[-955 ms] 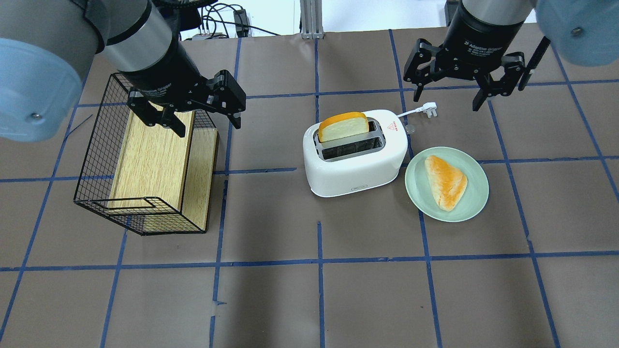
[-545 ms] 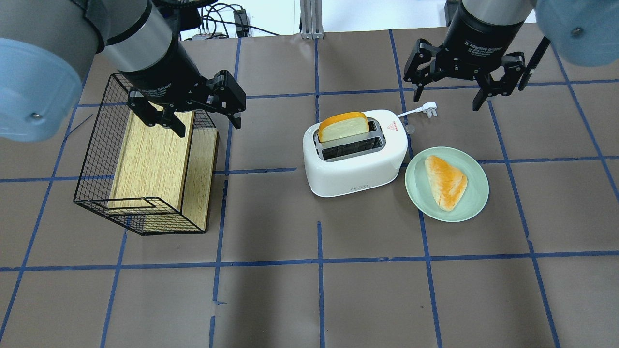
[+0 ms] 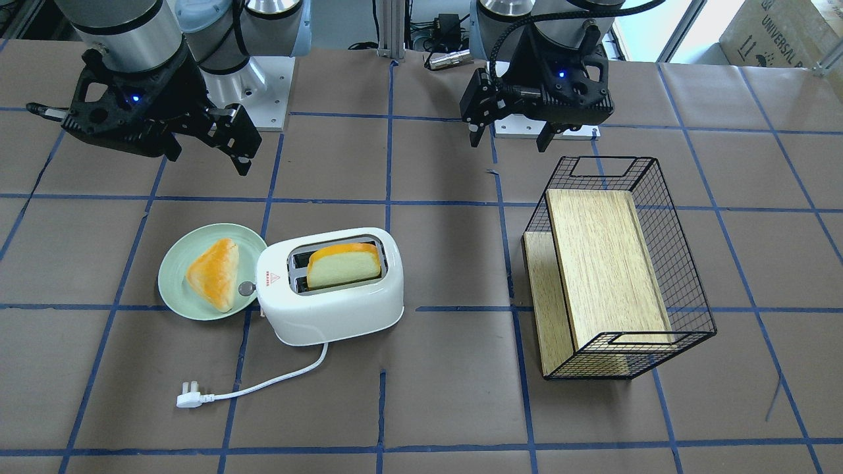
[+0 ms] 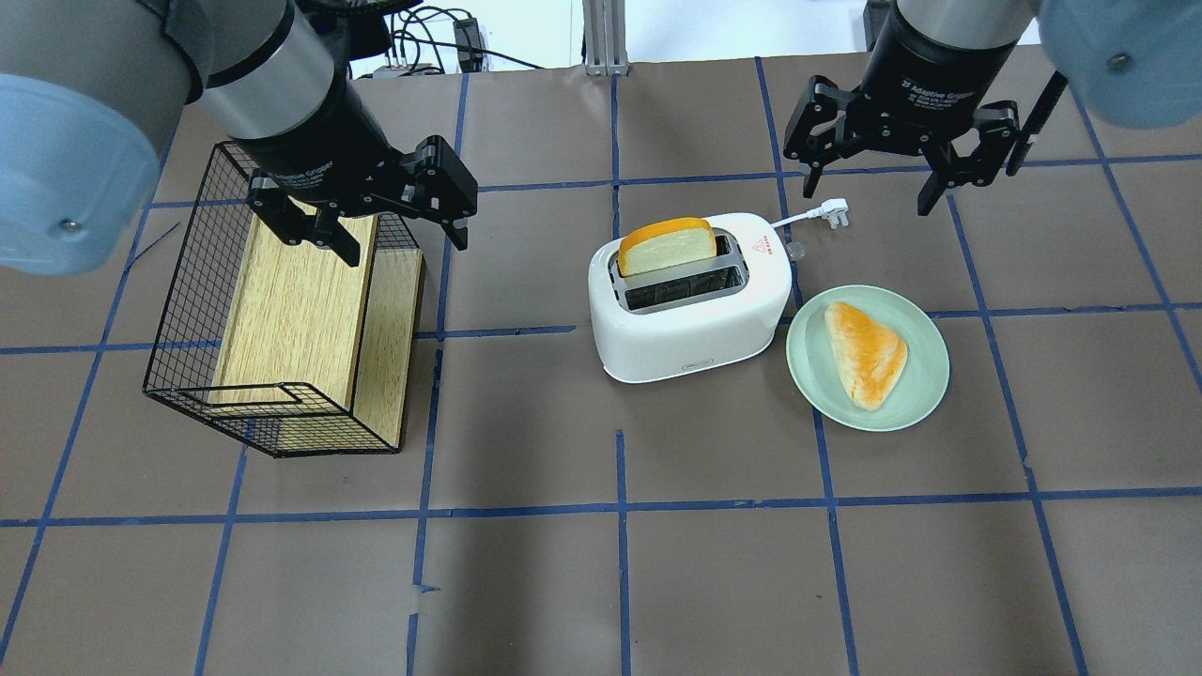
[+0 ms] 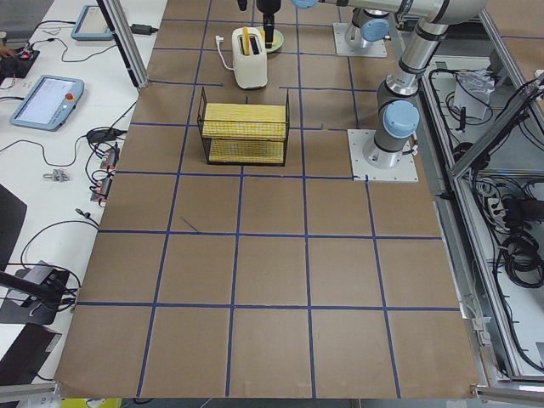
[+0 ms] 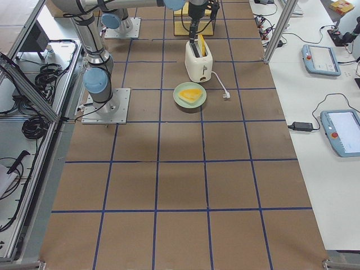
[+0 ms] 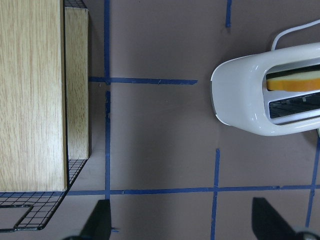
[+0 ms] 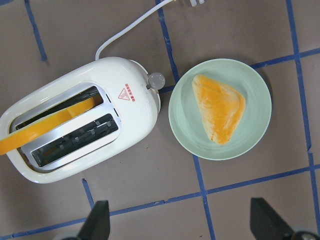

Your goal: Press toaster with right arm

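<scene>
The white two-slot toaster stands mid-table, with a red triangle mark and a grey knob on its end. An orange-crusted bread slice sticks up from its far slot. Its white cord runs to a plug lying on the table. My right gripper is open and empty. It hovers beyond and to the right of the toaster, above the plug area, touching nothing. My left gripper is open and empty over the far end of the wire basket.
A pale green plate with a triangular bread piece sits just right of the toaster. A black wire basket holding a wooden board lies at the left. Blue tape lines grid the brown table.
</scene>
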### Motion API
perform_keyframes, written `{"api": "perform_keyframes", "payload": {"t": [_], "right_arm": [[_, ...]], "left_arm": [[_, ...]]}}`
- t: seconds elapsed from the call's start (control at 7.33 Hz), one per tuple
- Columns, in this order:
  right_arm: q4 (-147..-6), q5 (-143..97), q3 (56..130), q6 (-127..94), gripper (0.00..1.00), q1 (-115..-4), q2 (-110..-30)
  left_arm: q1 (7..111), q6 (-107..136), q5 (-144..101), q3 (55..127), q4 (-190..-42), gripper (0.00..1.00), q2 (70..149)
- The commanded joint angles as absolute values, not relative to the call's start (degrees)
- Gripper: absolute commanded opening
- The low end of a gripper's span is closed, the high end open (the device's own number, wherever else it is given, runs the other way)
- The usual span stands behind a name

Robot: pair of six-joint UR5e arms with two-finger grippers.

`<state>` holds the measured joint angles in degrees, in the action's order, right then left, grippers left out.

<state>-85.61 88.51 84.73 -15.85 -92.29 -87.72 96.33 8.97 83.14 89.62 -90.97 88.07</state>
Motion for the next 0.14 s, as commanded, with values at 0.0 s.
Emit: {"api": "perform_keyframes", "payload": {"t": [0.0], "right_arm": [[-85.69,88.51,84.73,-15.82,1.0,-92.29,-87.63]], "left_arm": [[96.33,8.96,83.14,89.65,-90.97,1.0,88.07]]}}
